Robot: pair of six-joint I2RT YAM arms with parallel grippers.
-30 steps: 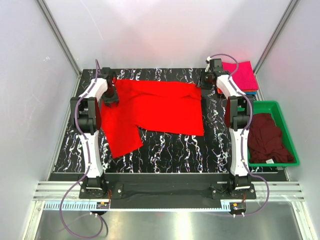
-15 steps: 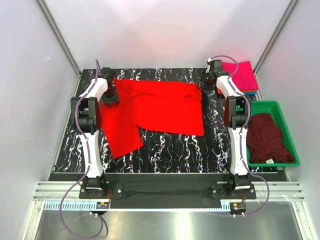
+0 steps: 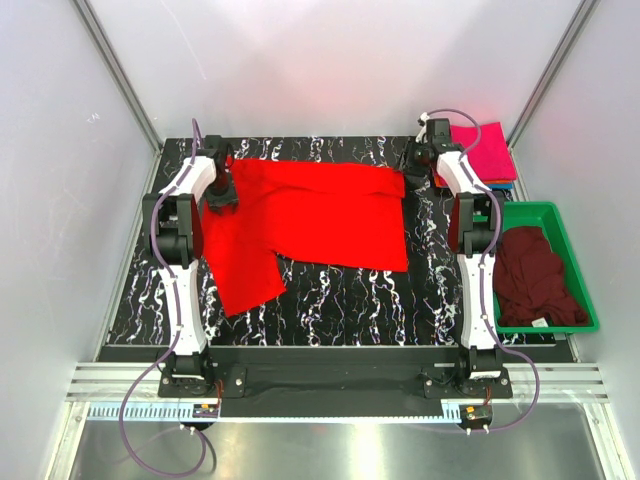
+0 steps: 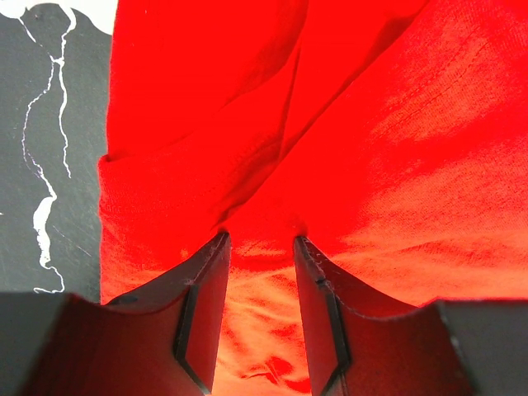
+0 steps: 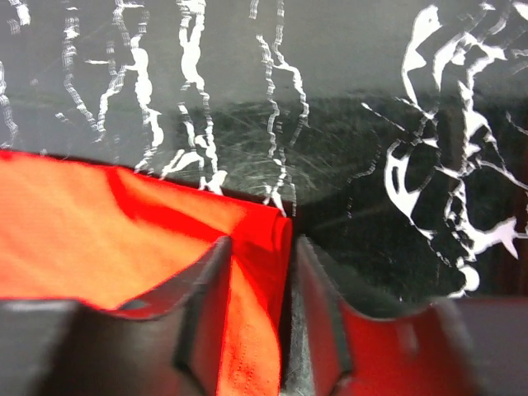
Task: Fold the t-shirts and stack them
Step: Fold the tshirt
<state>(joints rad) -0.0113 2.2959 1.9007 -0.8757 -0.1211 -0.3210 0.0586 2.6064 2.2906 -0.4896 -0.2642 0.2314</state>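
Two far corners of the red t-shirt (image 3: pixel 320 215) sit between fingers: left gripper (image 4: pixel 260 241) part open over bunched cloth, right gripper's (image 5: pixel 260 241) grip unclear.

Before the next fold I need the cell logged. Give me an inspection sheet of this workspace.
Surface: black marbled table, no spills seen.
Job's things: red t-shirt spread out, not yet a folded rectangle; folded magenta-pink t-shirt at the far right corner; maroon t-shirt crumpled.
Clutter: green bin at the right edge, holding the maroon t-shirt.
Grippers: left gripper on the red t-shirt's far left, cloth filling the narrow gap, not clamped; right gripper narrowly apart around the far right corner, not clamped.
Cables: purple cables loop at both bases, off the cloth.
Surroundings: white walls; metal rail in front.
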